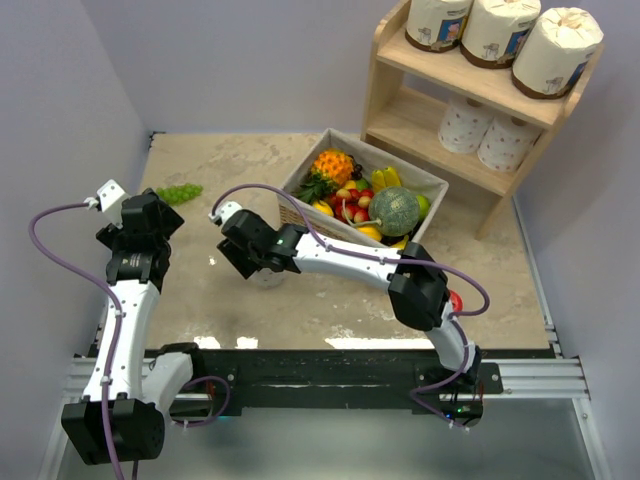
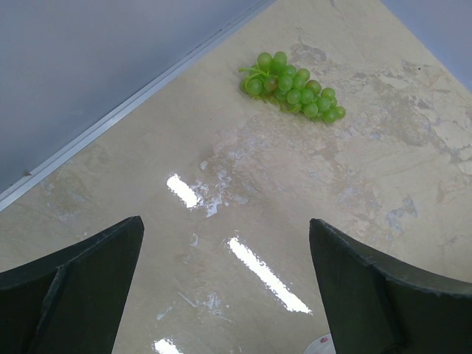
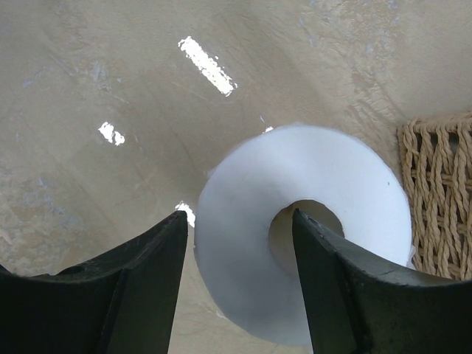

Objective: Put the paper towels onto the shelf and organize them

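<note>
Here we see one white paper towel roll (image 3: 324,169) standing near the middle of the desk (image 3: 110,74), just beside the basket (image 3: 442,192). It shows between the fingers of our right claw (image 3: 237,214). The claw does not grip it yet. Our left claw (image 2: 225,220) is wide open.

Three wrapped paper towels (image 1: 497,30) line the shelf (image 1: 405,125) top, two bare ones (image 1: 465,125) below; the right gripper (image 1: 260,268) sits low beside the basket (image 1: 300,176), seemingly over a sixth roll (image 1: 270,281).
</note>
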Robot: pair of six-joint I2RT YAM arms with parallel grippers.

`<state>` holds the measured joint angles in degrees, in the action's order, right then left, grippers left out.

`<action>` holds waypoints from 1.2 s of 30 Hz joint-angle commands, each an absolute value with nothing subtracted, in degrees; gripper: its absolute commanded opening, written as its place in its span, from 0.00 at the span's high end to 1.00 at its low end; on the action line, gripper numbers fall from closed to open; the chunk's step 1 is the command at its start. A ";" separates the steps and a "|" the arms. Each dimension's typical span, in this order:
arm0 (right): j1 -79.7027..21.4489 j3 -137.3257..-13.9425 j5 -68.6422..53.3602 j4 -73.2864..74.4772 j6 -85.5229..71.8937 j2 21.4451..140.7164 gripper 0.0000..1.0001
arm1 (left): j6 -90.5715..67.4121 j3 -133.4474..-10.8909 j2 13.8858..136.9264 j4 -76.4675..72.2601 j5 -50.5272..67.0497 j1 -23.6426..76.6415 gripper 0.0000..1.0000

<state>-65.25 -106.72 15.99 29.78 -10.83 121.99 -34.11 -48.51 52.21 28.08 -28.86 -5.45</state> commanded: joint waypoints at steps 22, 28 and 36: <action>-66.27 -105.82 15.03 27.42 -0.36 111.47 0.59 | -33.32 -49.04 51.86 24.79 -26.90 -5.27 0.00; -66.18 -107.66 13.01 30.49 7.99 103.46 0.60 | -31.47 -48.08 51.15 22.50 -22.59 -5.27 0.00; -62.60 -108.73 31.71 28.49 29.69 97.57 0.60 | -30.50 -47.81 50.45 21.45 -19.60 -5.19 0.00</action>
<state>-65.87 -108.16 19.99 31.64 14.96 99.53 -31.90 -47.99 52.03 24.84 -21.71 -5.45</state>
